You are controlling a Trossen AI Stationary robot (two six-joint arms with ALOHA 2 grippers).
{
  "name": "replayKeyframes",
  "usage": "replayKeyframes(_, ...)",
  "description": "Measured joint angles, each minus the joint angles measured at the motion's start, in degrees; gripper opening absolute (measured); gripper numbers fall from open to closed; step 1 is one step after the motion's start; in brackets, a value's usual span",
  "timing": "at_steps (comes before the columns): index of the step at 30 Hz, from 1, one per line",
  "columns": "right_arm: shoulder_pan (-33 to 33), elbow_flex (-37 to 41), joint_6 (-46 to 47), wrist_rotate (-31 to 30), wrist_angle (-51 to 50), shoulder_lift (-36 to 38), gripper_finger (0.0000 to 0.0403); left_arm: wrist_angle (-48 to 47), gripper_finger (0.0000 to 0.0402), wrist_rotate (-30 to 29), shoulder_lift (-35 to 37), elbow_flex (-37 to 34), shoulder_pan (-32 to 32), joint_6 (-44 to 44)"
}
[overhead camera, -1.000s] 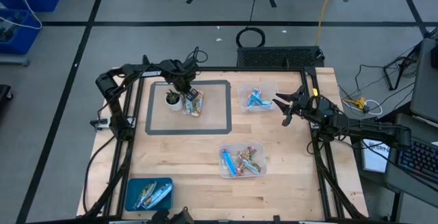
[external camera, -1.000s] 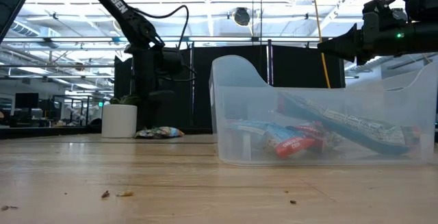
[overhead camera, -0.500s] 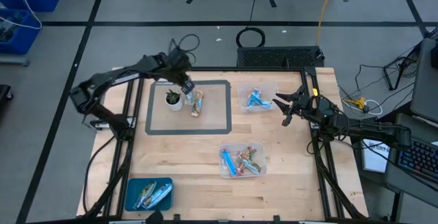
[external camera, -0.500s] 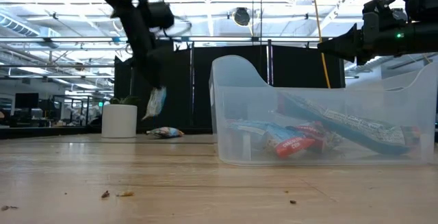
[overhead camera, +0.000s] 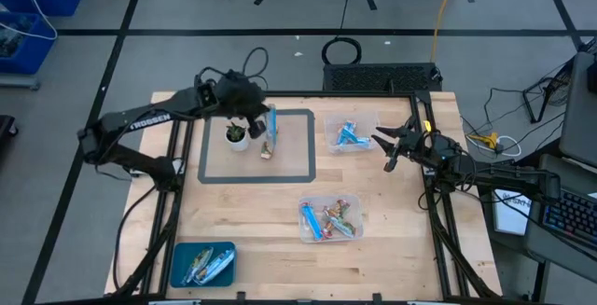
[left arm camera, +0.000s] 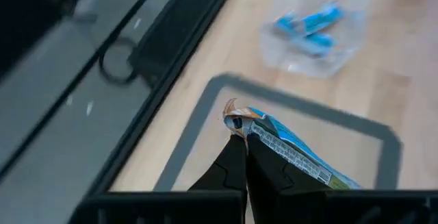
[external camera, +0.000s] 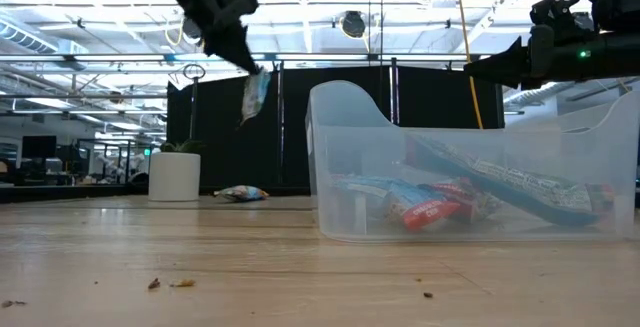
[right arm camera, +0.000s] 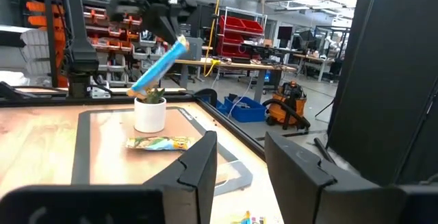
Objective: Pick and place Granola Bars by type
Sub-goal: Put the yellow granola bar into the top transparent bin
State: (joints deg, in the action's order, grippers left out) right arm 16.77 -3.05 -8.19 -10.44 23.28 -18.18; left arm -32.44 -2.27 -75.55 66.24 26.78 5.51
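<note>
The left gripper (left arm camera: pixel 245 157) is closed on one end of a blue-white granola bar (left arm camera: pixel 291 152), held high over the grey-framed mat (overhead camera: pixel 294 160), so it could swing or slip out if the pinch is shallow; the right gripper (overhead camera: pixel 390 146) waits half open beside the far bin (overhead camera: pixel 373 124). The bar hangs at a slant, its long axis about halfway between upright and level and its free end pointing down; one more bar (overhead camera: pixel 266 149) lies flat on the mat near the white cup (overhead camera: pixel 237 137).

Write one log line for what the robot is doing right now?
left gripper: jaws shut on blue granola bar, lifted above mat | right gripper: jaws open, empty, beside far bin | one bar remains on mat
</note>
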Motion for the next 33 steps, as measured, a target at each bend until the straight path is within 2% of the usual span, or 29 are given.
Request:
replayKeyframes(5, -0.01, 0.0, -0.02, -0.02, 0.03, 0.01, 0.0114, 10.22, 0.0001, 2.5, -0.65, -0.87, -5.74, 9.07)
replayKeyframes(13, -0.01, 0.0, 3.96, 0.0, 3.7, -0.01, 0.0114, 28.77, 0.0001, 2.68, -0.77, -7.57, -12.81, 22.6)
replayKeyframes(18, -0.01, 0.0, 12.34, 0.01, 6.08, 0.01, 0.0114, 37.73, 0.0001, 2.68, -1.15, -11.21, -13.65, 25.15)
replayKeyframes(21, 0.0, 0.0, 17.31, 0.0, 6.07, 0.01, 0.0114, 38.3, 0.0002, 2.68, -1.61, -12.23, -13.63, 27.16)
replayKeyframes(25, 0.03, 0.0, 18.51, -0.05, 8.05, -0.27, 0.0114, 40.26, 0.0003, 4.16, -3.67, -12.22, -13.74, 28.44)
replayKeyframes(33, -0.83, -0.19, 22.85, 1.67, 12.43, -9.8, 0.0114, 48.31, 0.0003, 5.87, -9.66, -12.2, -12.35, 29.03)
